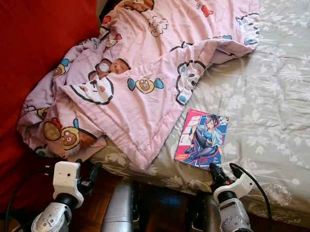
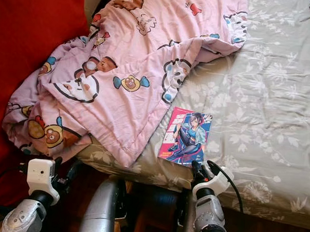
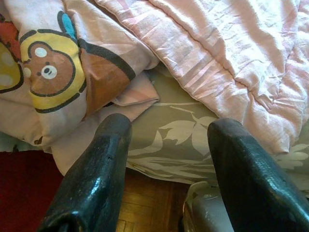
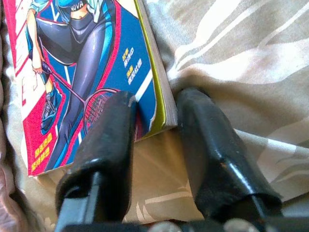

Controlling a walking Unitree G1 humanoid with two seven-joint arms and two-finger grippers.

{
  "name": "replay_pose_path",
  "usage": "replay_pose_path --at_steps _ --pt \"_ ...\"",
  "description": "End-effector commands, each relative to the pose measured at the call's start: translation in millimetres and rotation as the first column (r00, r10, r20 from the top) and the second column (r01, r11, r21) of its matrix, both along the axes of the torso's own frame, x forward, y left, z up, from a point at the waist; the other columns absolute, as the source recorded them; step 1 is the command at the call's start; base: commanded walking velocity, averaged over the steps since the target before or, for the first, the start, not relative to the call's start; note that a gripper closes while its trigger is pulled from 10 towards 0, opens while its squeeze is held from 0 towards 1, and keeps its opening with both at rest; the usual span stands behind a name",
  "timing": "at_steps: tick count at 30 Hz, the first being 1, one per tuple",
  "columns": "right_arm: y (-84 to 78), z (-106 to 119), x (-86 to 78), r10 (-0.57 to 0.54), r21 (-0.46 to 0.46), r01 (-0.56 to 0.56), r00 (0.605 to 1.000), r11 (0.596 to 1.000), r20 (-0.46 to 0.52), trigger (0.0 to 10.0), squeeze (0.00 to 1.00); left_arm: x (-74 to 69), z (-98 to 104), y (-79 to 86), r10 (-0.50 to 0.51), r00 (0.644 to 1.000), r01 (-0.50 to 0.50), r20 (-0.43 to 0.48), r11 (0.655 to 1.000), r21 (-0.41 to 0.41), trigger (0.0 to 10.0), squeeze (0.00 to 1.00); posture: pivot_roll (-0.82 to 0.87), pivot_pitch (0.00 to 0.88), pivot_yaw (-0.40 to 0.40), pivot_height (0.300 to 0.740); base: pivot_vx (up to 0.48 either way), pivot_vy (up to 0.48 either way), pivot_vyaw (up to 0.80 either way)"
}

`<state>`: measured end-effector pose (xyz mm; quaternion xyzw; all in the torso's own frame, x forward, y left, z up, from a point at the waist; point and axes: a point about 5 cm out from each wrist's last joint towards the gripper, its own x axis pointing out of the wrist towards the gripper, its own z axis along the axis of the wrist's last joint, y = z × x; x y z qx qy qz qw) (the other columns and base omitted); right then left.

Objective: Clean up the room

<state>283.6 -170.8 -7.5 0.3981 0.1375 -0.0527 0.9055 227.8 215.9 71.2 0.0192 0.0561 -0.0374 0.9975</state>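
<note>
Straddling the "NOVA" comic book's (image 4: 91,72) corner, right gripper (image 4: 154,128) open; left gripper (image 3: 166,140) open too.

Blanket (image 1: 146,69) lies on bed (image 1: 279,101), left portion. Book (image 1: 202,138) on bed just right of blanket's edge, nr front edge. Right gripper (image 1: 223,173) at book's near corner.
</note>
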Motion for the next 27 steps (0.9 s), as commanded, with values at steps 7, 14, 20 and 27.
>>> replay_pose_path --at_steps 7,14,20,27 --pt "8.5 -12 -11.6 0.022 0.024 -0.021 0.999 0.999 -0.048 0.0 0.0 -7.1 -8 4.9 0.001 0.999 0.001 -0.049 1.0 0.028 10.0 0.0 0.2 0.373 0.116 0.616 0.0 0.0 0.0" --pt "8.2 -6 -6.0 0.009 0.03 -0.009 1.0 0.999 -0.018 0.0 0.0 -5.2 -9 4.1 -0.003 0.999 0.004 -0.051 0.999 0.033 10.0 0.0 0.2 0.366 0.113 0.616 0.0 0.0 0.0" --pt "7.9 -2 -3.1 -0.045 0.014 0.045 0.999 0.999 0.012 0.0 0.0 -1.8 -9 3.1 -0.004 0.999 0.006 -0.048 0.999 0.039 10.0 0.0 0.19 0.355 0.109 0.616 0.0 0.0 0.0" --pt "9.4 3 -4.5 -0.08 0.022 0.078 0.993 0.997 0.088 0.0 0.0 7.7 -11 0.1 -0.004 0.999 0.005 -0.038 0.999 0.035 10.0 0.0 0.16 0.323 0.097 0.616 0.0 0.0 0.0"
